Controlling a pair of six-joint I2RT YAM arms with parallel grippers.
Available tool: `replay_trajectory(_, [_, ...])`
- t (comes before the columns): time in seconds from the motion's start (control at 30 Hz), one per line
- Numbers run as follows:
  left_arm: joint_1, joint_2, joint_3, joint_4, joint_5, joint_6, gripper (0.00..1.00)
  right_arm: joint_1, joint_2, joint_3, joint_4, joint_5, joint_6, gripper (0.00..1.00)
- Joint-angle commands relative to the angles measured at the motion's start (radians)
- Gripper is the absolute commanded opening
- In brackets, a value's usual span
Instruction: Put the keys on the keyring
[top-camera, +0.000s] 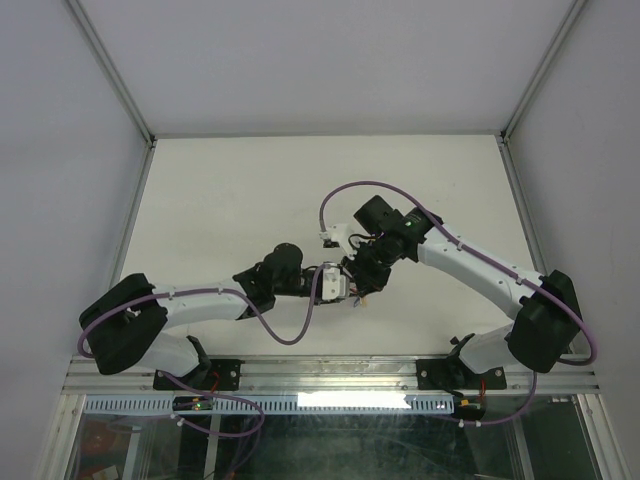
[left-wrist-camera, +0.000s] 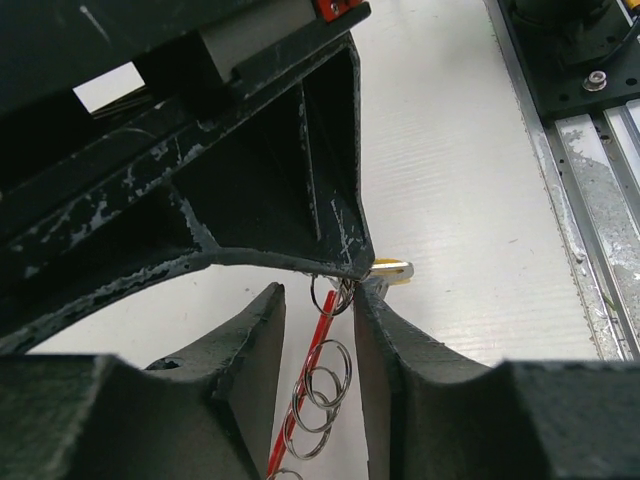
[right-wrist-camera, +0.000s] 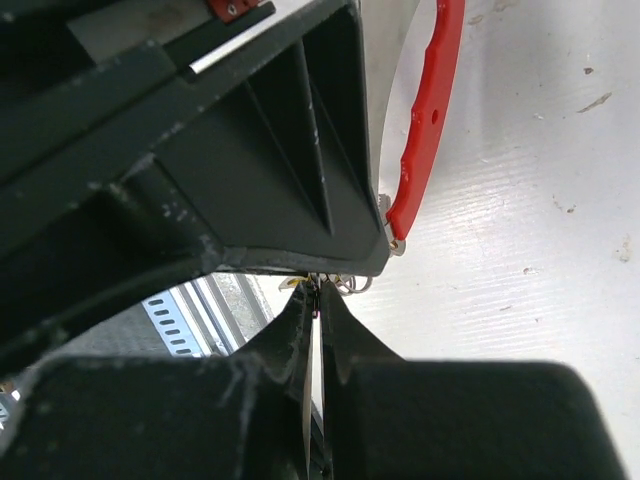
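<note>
— Keyring (right-wrist-camera: 430, 130) first: how many do you count, and where is it?
— One only. It is where the two pincers meet, about the middle of the table (top-camera: 230, 200), a little toward the near side. In the right wrist view its red arc rises from just beside the left pincer's finger. I cannot make out its grey bar.
— And the keys?
— I see one yellow tag (left-wrist-camera: 392, 270), just to the right of the left pincer's (left-wrist-camera: 318, 310) fingertips. I cannot tell about other tags. I also count four thin wire rings (left-wrist-camera: 330, 365), and part of a fifth at the lower edge. They lie in a row along the red arc.
— Is the left pincer gripping?
— Its two fingers stand apart, with the red arc and the rings in the gap. Whether they press on them, I cannot tell.
— And the right pincer (right-wrist-camera: 317, 300)?
— It is closed, the two fingers almost together. Its tips are just beside the left pincer, near some small rings. I cannot tell if something thin is caught between them.
— How many arms are there?
— Two, the left arm (top-camera: 200, 300) and the right arm (top-camera: 470, 265), and both reach inward.
</note>
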Motion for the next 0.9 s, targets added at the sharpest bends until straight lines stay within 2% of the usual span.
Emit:
replay_trajectory(0.0, [-0.008,0.007,0.049,-0.022,0.057,0.039,0.31,0.008,-0.031,0.055,0.024,-0.036,-0.012,0.0])
replay_trajectory(0.17, [-0.008,0.017,0.07,-0.067,0.069,0.057,0.21,0.008,-0.032,0.055,0.018,-0.03,-0.016,0.0])
replay_trajectory(0.33, [-0.009,0.021,0.085,-0.112,0.076,0.077,0.16,0.008,-0.032,0.062,0.001,-0.017,-0.025,0.01])
replay_trajectory(0.43, [-0.01,0.025,0.098,-0.137,0.076,0.09,0.0,0.007,-0.03,0.068,-0.007,-0.018,-0.026,0.01])
replay_trajectory(0.53, [-0.009,0.027,0.113,-0.169,0.079,0.095,0.0,0.007,-0.03,0.073,-0.008,-0.02,-0.025,0.03])
replay_trajectory(0.67, [-0.009,0.027,0.127,-0.184,0.061,0.076,0.0,0.007,-0.04,0.083,0.005,-0.018,-0.015,0.16])
replay_trajectory(0.87, [0.001,0.027,0.11,-0.125,0.025,-0.011,0.0,-0.006,-0.094,0.088,0.065,0.053,0.057,0.48])
